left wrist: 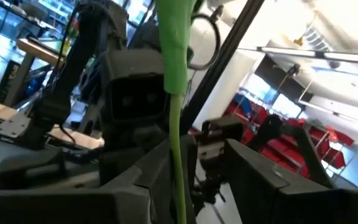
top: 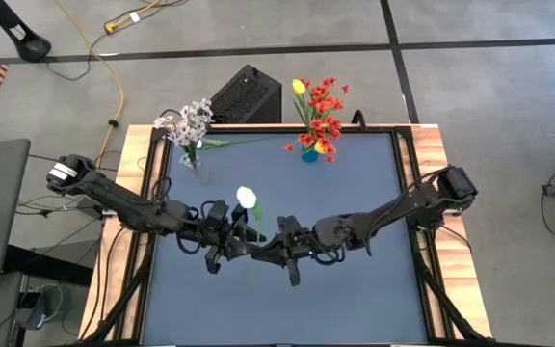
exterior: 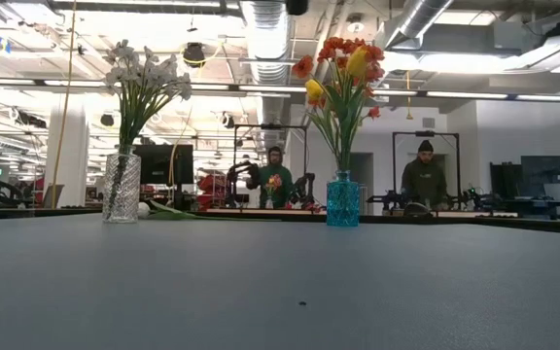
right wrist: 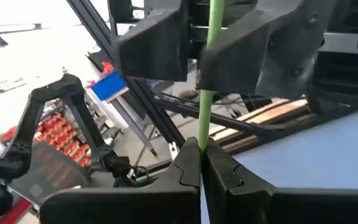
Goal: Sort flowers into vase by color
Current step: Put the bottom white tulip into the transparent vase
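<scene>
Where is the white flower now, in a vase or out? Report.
Out. The white flower is held mid-table, only the right gripper shut on its stem.

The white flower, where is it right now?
In the high view the white flower is over the table's middle, its stem pinched by the right pincer only, in front of the two vases.

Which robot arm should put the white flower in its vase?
Probably the left. Only the right gripper pinches the white flower by its stem mid-table. The clear vase with whitish blossoms stands at the back on the left arm's side, so its reach looks shorter.
</scene>
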You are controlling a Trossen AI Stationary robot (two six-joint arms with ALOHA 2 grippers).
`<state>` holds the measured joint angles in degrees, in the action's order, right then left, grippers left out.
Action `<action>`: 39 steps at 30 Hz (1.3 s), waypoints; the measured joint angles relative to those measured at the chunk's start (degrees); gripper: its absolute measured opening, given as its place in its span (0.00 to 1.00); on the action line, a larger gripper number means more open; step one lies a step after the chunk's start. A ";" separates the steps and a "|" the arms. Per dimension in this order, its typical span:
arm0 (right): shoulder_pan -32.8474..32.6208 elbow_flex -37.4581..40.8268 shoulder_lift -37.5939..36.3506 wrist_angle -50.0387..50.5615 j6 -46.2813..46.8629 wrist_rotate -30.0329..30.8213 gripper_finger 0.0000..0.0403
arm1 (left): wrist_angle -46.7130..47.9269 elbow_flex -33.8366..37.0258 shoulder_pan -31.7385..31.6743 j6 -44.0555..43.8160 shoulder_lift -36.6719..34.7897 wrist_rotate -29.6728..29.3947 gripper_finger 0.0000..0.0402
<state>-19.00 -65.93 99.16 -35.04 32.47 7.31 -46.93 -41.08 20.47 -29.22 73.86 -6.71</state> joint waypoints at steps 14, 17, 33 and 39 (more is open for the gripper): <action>2.01 0.00 -4.42 8.21 0.35 0.31 0.06 | 7.62 0.00 -0.77 0.97 -2.71 -3.80 0.32; 2.36 0.00 -4.42 8.14 0.43 0.31 0.06 | 8.18 0.00 -0.74 0.79 -2.64 -4.51 0.30; 3.43 0.00 -4.37 8.58 0.65 -2.74 0.12 | 11.46 0.00 -1.91 0.44 -2.62 -4.47 0.01; 3.41 0.00 -4.37 8.47 0.65 -2.91 0.32 | 11.81 0.00 -2.01 1.22 -3.06 -5.36 0.00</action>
<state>-15.59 -65.93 94.78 -26.56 33.12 4.40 -35.12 -41.08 18.46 -28.00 70.80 -12.08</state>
